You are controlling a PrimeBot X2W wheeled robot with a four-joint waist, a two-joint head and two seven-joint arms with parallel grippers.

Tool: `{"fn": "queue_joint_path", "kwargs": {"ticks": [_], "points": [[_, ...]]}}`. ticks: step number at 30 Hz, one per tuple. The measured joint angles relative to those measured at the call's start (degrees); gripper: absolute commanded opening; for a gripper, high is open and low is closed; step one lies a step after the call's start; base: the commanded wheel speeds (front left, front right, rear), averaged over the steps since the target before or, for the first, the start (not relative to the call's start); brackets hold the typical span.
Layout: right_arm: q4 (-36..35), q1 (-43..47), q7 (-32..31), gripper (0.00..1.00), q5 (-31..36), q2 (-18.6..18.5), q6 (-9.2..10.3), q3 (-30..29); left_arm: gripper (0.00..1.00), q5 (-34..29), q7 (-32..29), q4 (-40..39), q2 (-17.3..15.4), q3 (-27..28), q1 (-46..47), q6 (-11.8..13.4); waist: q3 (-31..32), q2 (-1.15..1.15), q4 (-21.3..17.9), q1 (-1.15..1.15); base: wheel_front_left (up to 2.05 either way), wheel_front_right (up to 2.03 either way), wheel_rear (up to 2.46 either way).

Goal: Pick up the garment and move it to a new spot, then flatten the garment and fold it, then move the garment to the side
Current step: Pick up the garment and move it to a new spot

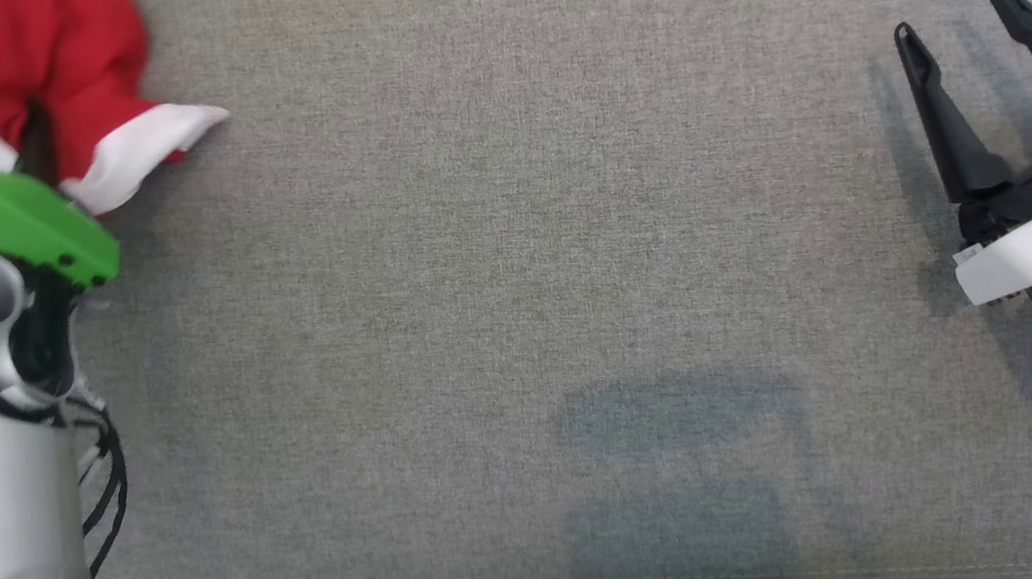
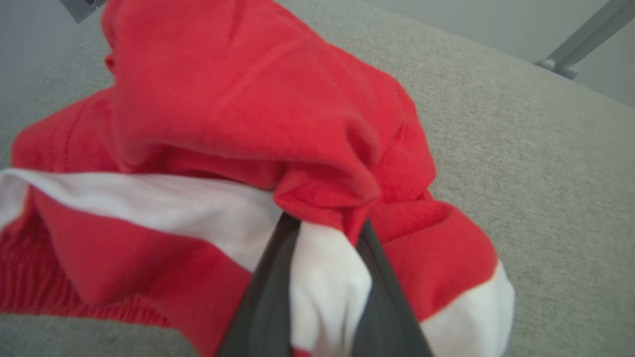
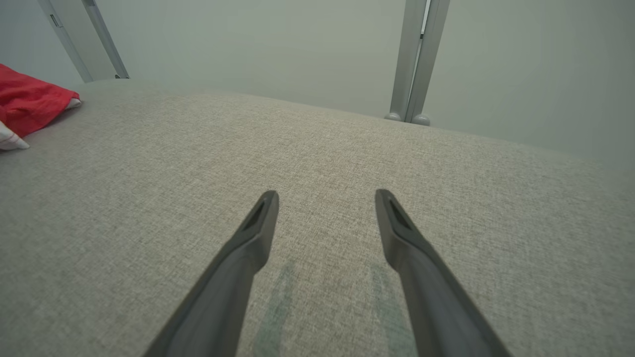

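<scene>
Pinching a fold of white trim (image 2: 327, 287), the left gripper (image 2: 328, 233) has its two dark fingers (image 2: 265, 302) drawn close together with the cloth bunched between them. I read it as gripping the garment (image 2: 238, 99) rather than merely resting against it. The garment is a red knit piece with white bands, lying crumpled in a heap toward the far left corner of the bench (image 1: 567, 222), well apart from the right gripper (image 1: 954, 16). That one hovers near the bench's right edge with its fingers spread wide and nothing between them, the grey cover showing through the gap.

The cloth looks soft, light and limp. It sags in rounded folds, one red layer drapes over the fingers' tips, and a ribbed hem (image 2: 30, 277) lies slack at the side. Judging from that, it will have no stiffness when lifted: it will hang from whatever point is held, and the free part will drag or swing. The knit should not be slippery, nor is it fragile, though a thin pinch of a single layer could pull loose. The white cuff (image 1: 143, 150) that points toward the bench's middle is a thicker, doubled edge and seems a sound second place to take hold. For flattening, two well-separated corners or the hem would serve better than the bunched middle.

The garment lies straight on the bench's grey cover, in no basket, box or tray.
</scene>
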State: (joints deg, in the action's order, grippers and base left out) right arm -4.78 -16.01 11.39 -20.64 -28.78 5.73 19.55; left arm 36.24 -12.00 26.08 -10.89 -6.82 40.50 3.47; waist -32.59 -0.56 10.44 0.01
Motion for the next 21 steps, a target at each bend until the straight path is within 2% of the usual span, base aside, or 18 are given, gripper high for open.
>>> {"fn": "queue_joint_path", "kwargs": {"ticks": [6,10,11,14,17,21], "points": [[1.9,0.0,0.8,1.00,-0.5,3.0,-0.10,1.8,0.00,-1.3,1.2,-6.2,1.1,-4.2,1.9,-4.6,2.6,0.00,-0.1,0.00,0.00,0.00,0.00],[3.4,0.0,1.3,1.00,-1.0,5.4,-0.12,2.9,0.00,-1.3,0.9,-9.3,4.2,-8.6,1.8,-7.9,4.6,0.00,-0.8,0.00,0.00,0.00,0.00],[3.4,0.0,1.3,1.00,-1.0,5.4,-0.12,2.9,0.00,-1.3,0.9,-9.3,4.2,-8.6,1.8,-7.9,4.6,0.00,-0.8,0.00,0.00,0.00,0.00],[4.4,0.1,1.8,1.00,-1.4,7.2,-0.15,3.6,0.00,-0.1,-0.2,-11.3,7.9,-11.6,1.6,-9.0,6.1,0.00,-1.7,-0.01,0.00,0.00,0.00],[5.4,0.2,1.8,1.00,-1.8,8.7,-0.16,4.4,0.00,0.6,-1.4,-12.8,10.9,-15.2,0.8,-9.1,7.3,0.00,-3.1,-0.01,0.00,0.00,0.00],[6.1,0.8,2.3,1.00,-2.3,10.6,-0.16,5.2,0.00,3.3,-3.1,-13.2,11.4,-18.8,-2.1,-9.0,8.8,0.00,-5.5,-0.01,0.00,0.00,0.00]]}}
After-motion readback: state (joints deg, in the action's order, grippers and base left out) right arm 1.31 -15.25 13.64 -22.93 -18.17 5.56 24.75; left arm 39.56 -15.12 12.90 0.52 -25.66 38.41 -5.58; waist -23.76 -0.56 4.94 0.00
